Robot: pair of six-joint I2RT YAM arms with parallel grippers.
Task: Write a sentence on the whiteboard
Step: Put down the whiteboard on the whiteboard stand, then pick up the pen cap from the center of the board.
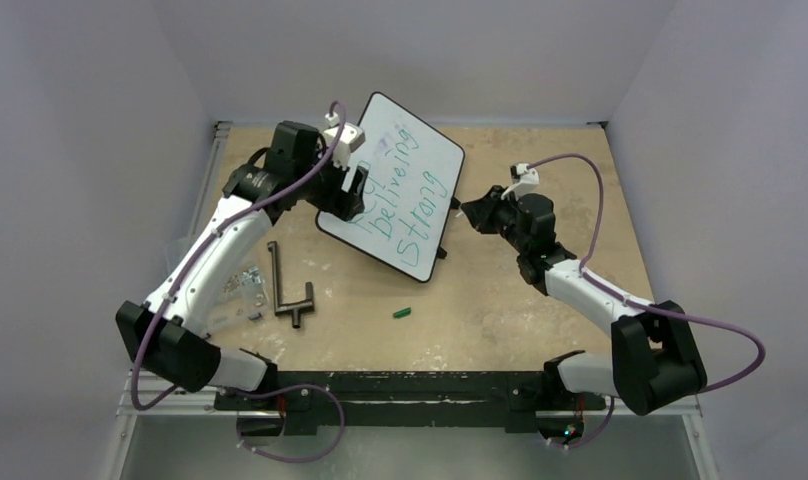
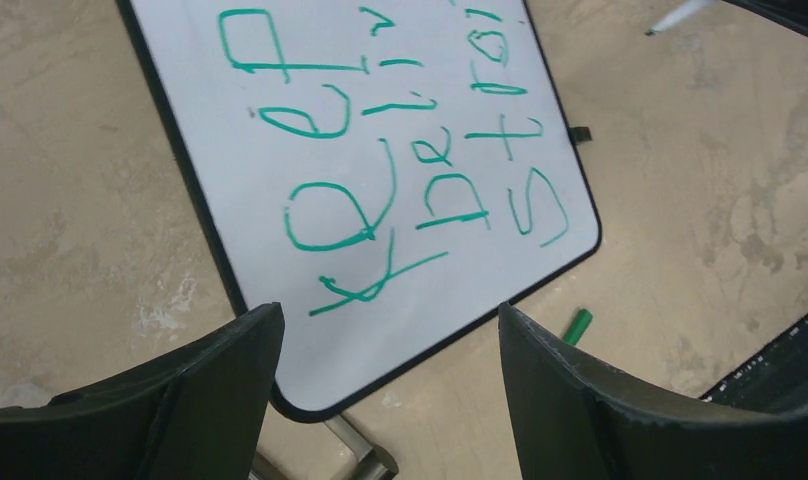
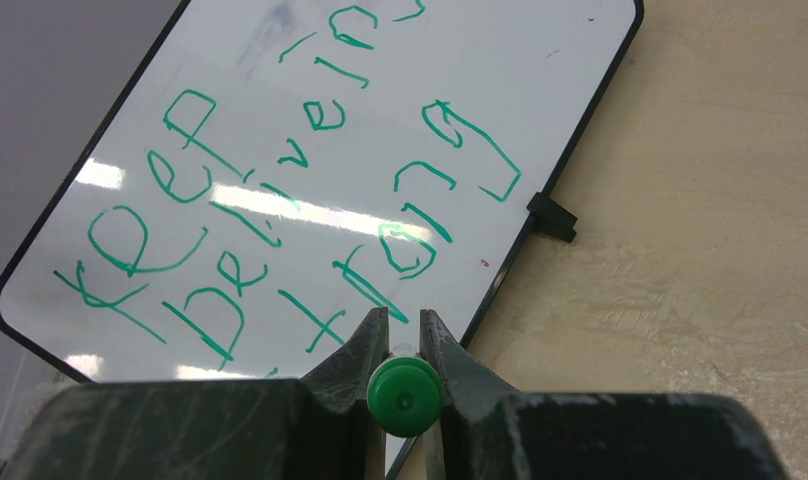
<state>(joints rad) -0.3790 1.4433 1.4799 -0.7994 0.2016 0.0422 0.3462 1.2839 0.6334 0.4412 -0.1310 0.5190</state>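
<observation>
Left end effector (image 2: pixel 390 330) gapes empty, the unbraced board (image 2: pixel 180 60) beyond it; right end effector (image 3: pixel 403 325), clamped on the marker (image 3: pixel 405 397), could shove it, smearing the sentence (image 3: pixel 245 272).

One glossy white black-framed rectangular whiteboard (image 1: pixel 395 112), three lines of green handwritten lettering (image 1: pixel 390 205), one green-ended marker (image 3: pixel 404 397), one loose green cap (image 1: pixel 401 312), one dark branched metal bar (image 1: pixel 276 280), one heap of shiny bits (image 1: pixel 242 285) at left, pieces uncountable

Black-framed white whiteboard (image 1: pixel 432 160), green sentence (image 2: pixel 410 150), green marker (image 3: pixel 404 397), green cap (image 1: pixel 401 312), mottled tan table (image 1: pixel 540 300)
</observation>
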